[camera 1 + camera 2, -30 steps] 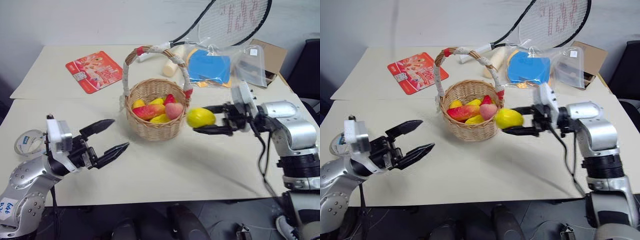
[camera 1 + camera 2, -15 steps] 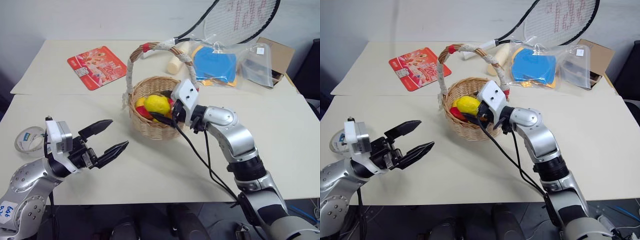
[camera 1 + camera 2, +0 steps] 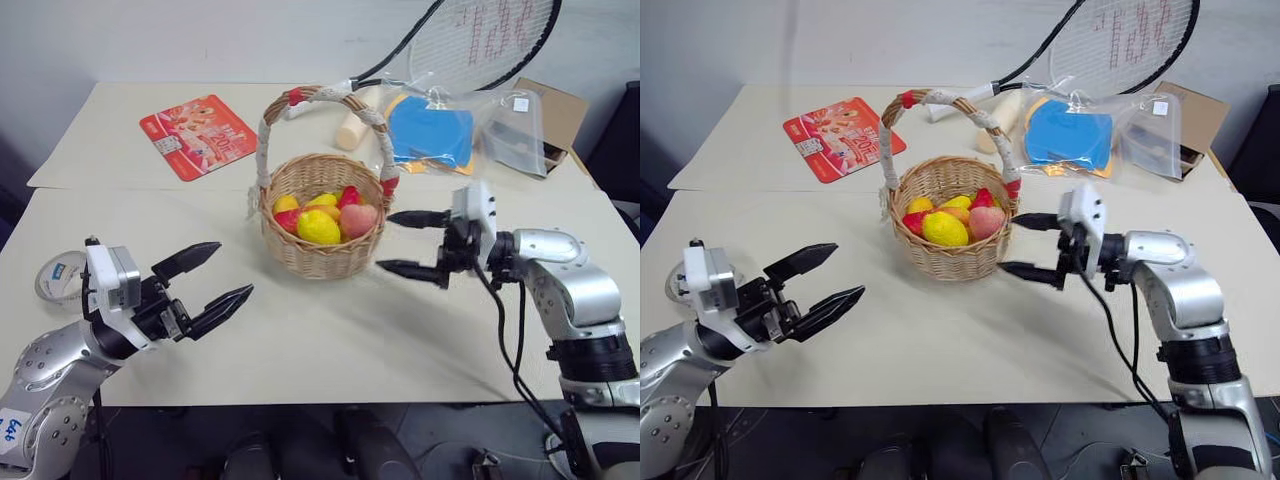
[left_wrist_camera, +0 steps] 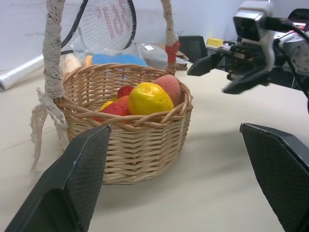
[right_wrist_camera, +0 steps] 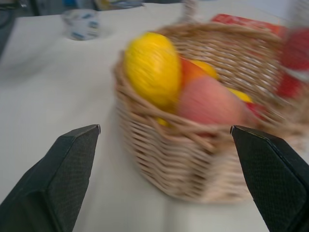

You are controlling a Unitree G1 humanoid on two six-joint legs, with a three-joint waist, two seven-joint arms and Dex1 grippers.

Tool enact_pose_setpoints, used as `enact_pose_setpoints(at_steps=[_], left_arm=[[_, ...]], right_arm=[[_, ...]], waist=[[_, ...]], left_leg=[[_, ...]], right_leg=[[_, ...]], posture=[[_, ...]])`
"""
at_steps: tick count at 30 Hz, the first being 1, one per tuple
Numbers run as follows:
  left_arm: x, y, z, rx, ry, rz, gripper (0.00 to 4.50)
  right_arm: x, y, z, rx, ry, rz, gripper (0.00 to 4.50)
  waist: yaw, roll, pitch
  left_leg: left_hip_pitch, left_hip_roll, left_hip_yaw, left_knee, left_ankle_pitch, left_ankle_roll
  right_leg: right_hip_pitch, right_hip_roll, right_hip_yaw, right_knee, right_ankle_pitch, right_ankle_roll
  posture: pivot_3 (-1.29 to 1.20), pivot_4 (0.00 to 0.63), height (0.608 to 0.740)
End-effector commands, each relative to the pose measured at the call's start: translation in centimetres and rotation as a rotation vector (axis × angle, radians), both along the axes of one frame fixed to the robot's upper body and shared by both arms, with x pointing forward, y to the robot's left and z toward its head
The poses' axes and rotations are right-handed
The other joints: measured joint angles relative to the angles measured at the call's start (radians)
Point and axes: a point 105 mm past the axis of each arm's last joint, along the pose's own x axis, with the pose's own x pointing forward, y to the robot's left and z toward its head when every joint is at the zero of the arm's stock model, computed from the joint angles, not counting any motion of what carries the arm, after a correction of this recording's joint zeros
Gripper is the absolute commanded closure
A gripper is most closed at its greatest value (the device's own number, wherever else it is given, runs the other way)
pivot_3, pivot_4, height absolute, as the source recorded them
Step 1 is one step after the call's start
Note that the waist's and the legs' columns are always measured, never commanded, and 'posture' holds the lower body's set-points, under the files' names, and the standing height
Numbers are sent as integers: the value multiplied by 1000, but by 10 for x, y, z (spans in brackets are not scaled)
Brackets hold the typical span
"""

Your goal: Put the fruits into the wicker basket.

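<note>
The round wicker basket (image 3: 322, 255) with its tall taped handle stands mid-table. Several fruits lie inside it: a yellow lemon-like one (image 3: 319, 227) on top at the front, a pink peach (image 3: 358, 219) beside it, with red and yellow pieces behind. My right gripper (image 3: 409, 243) hovers just right of the basket, open and empty, fingers pointing at its side. My left gripper (image 3: 218, 274) is open and empty near the table's front left, well apart from the basket. In the left wrist view the basket (image 4: 140, 140) sits ahead of the open fingers, and the right gripper (image 4: 222, 72) shows beyond it.
A red card (image 3: 201, 136) lies at the back left. A tennis racket (image 3: 470, 45), a cream roll (image 3: 352, 130), a plastic bag with a blue item (image 3: 432, 132) and a cardboard box (image 3: 545, 105) crowd the back right. A tape roll (image 3: 60, 277) sits by my left arm.
My right gripper carried the yellow fruit over the basket, let it go inside, and has drawn back to the right, open. The left gripper stayed put.
</note>
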Motion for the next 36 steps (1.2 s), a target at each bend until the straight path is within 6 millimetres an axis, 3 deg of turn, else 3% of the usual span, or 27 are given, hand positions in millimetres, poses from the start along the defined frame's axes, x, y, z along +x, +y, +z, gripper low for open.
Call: enact_pose_setpoints(at_steps=[1, 6, 9, 12, 19, 21, 26, 30, 32, 36], left_arm=[[-6, -5, 11, 13, -54, -22, 0], [-2, -7, 14, 19, -63, -32, 0], [-1, -8, 15, 23, -67, -40, 0], [-1, -9, 16, 26, -69, -42, 0], [1, -11, 14, 24, -61, -61, 0], [3, -14, 13, 18, -55, -77, 0], [8, -20, 10, 13, -44, -129, 0], [15, -23, 8, 12, -35, -178, 0], [18, -25, 7, 16, -34, -207, 0], [23, -27, 8, 21, -40, -237, 0]], right_arm=[[20, -4, 29, 39, -104, -33, 37], [38, 27, 40, 71, -164, 38, 37], [44, 43, 45, 98, -167, 78, 584], [44, 48, 42, 79, -159, 114, 1540], [38, 30, 55, 108, -173, 117, 3851], [28, 22, 54, 97, -187, 130, 4353], [2, -5, 61, 114, -235, 19, 4346], [-16, -48, 76, 188, -287, -230, 4346], [-17, -83, 77, 212, -308, -402, 4346], [-17, -123, 80, 228, -388, -606, 4346]], waist=[[-7, 0, 0], [-11, 0, 0], [-11, 0, 0], [-8, 1, 0], [-8, 1, 0], [-6, 1, 0], [2, 1, 0], [18, 1, 1], [19, 1, 1], [17, 1, 1]], left_leg=[[0, 0, 0, 0, 0, 0], [0, 5, 0, -1, 0, -1], [-1, 5, 1, 0, 0, -1], [-1, 5, 1, 0, 0, -1], [-1, 5, 0, 1, 0, -1], [-1, 5, -1, 1, 0, -1], [-3, 5, -2, 1, 0, -1], [-4, 4, -2, 1, 0, -1], [-4, 4, -1, 1, 0, -1], [-3, -2, -1, 2, 0, -1]], right_leg=[[0, 0, 0, 0, 0, 0], [-1, 1, 0, 0, 0, 0], [-1, 0, 0, 0, 0, 0], [-1, 0, 0, 0, 0, 0], [-1, 0, -1, 1, 0, 0], [-1, 0, -1, 1, 0, 0], [-1, -1, -2, 0, 0, 0], [-2, 0, -2, 0, 0, 0], [-2, 0, -1, 0, 0, 1], [-1, 0, -1, 0, 1, 2]], posture=[[0, 150, 740], [0, 150, 740], [0, 150, 740], [0, 150, 740], [0, 150, 740], [0, 150, 740], [0, 150, 740], [0, 150, 740], [0, 150, 740], [0, 150, 740]])
